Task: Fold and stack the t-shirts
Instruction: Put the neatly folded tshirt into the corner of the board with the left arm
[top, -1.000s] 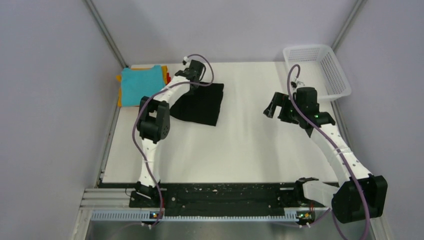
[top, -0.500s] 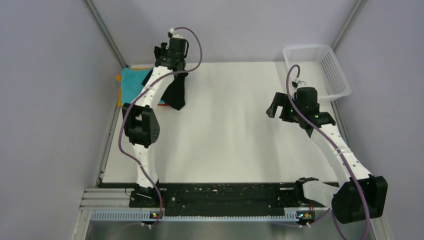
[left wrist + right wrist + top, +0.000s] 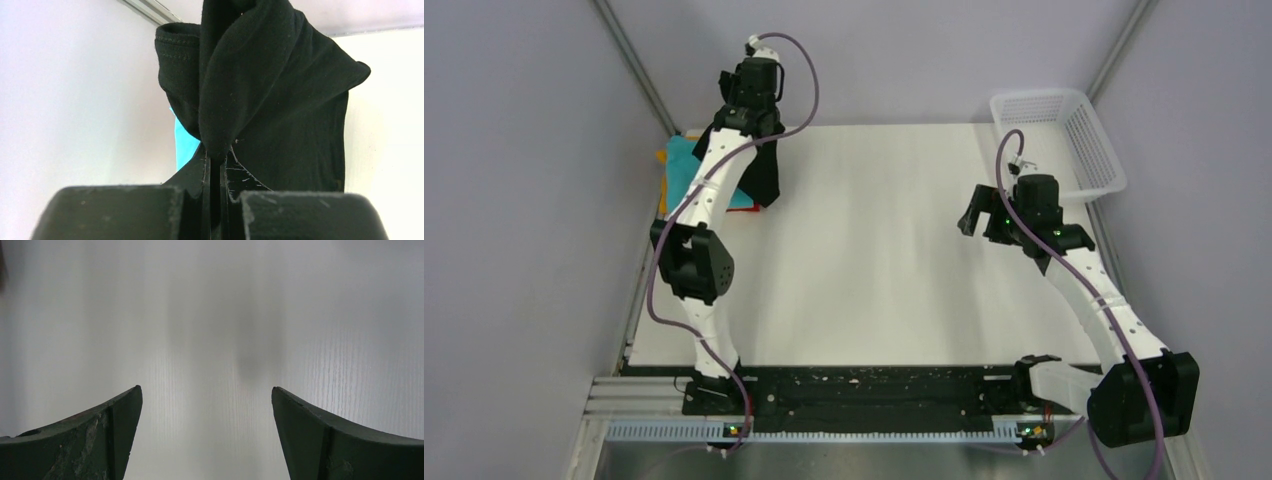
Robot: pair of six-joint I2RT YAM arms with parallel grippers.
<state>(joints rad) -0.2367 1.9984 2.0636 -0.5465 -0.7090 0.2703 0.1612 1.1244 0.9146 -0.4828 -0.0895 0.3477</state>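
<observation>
The black t-shirt [image 3: 280,100] was judged to be on its way to the stack, the folding apparently done. Nearest, over the bare table [image 3: 884,300], the right tool [image 3: 207,395] was held idle, its fingers wide apart with nothing between them. Farther off, at the far left, the left tool [image 3: 215,160] was clamped tight on a pinch of the black cloth. The cloth hung bunched over the right part of the folded pile, where a teal t-shirt [image 3: 680,160] lay on top and an orange-yellow edge [image 3: 663,185] showed beneath. A white basket [image 3: 1074,140] stood at the far right corner. Next, the shirt would need lowering squarely onto the teal one, releasing, and probably smoothing flat, since the hanging fold looked loosened.
</observation>
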